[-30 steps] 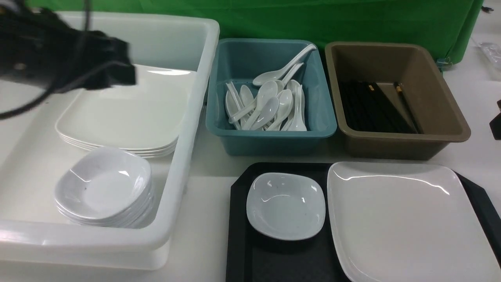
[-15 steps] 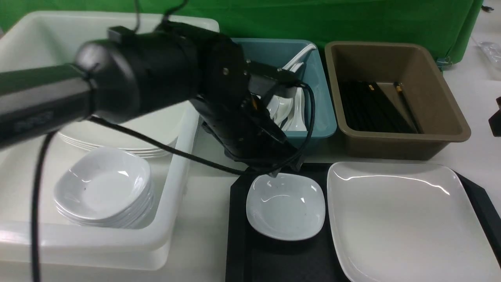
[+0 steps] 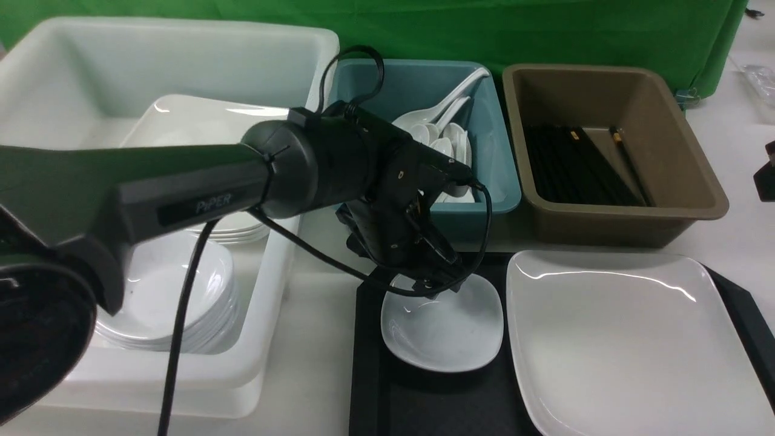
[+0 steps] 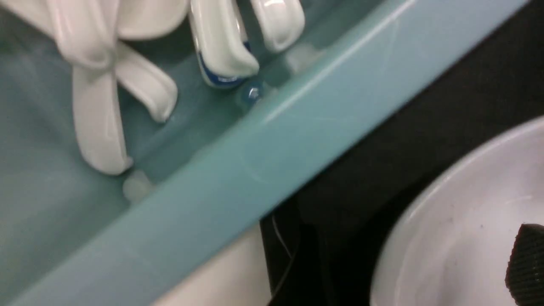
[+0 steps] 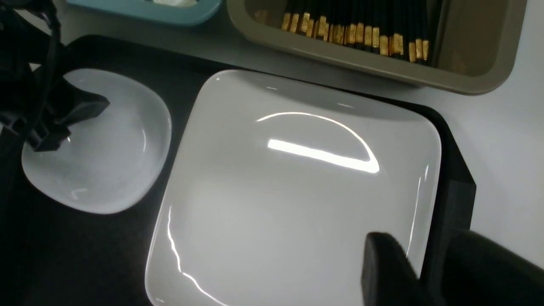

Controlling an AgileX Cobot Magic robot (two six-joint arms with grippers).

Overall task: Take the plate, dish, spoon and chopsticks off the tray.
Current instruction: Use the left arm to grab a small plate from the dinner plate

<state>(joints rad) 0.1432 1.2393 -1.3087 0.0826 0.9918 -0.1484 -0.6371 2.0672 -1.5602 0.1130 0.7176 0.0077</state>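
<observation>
The small white dish [image 3: 448, 333] sits at the far left of the black tray [image 3: 369, 375], with the large white square plate [image 3: 629, 345] beside it. My left gripper [image 3: 433, 284] is open at the dish's far rim. One fingertip [image 4: 527, 263] hangs over the dish's inside [image 4: 459, 221]. From the right wrist view, the left gripper [image 5: 63, 125] stands over the dish [image 5: 110, 157]. My right gripper [image 5: 418, 250] is open and empty above the edge of the plate [image 5: 297, 191]. It sits mostly beyond the right edge of the front view [image 3: 766, 178]. No spoon or chopsticks show on the tray.
A teal tub [image 3: 505, 203] of white spoons [image 3: 436, 109] and a brown tub [image 3: 629, 224] of black chopsticks [image 3: 575, 163] stand behind the tray. A big white tub [image 3: 284, 272] at the left holds stacked plates and dishes. My left arm stretches across it.
My left arm has swung from over the white tub to the right and down. Its gripper has reached the far rim of the dish. Dish, plate and right gripper have not moved.
</observation>
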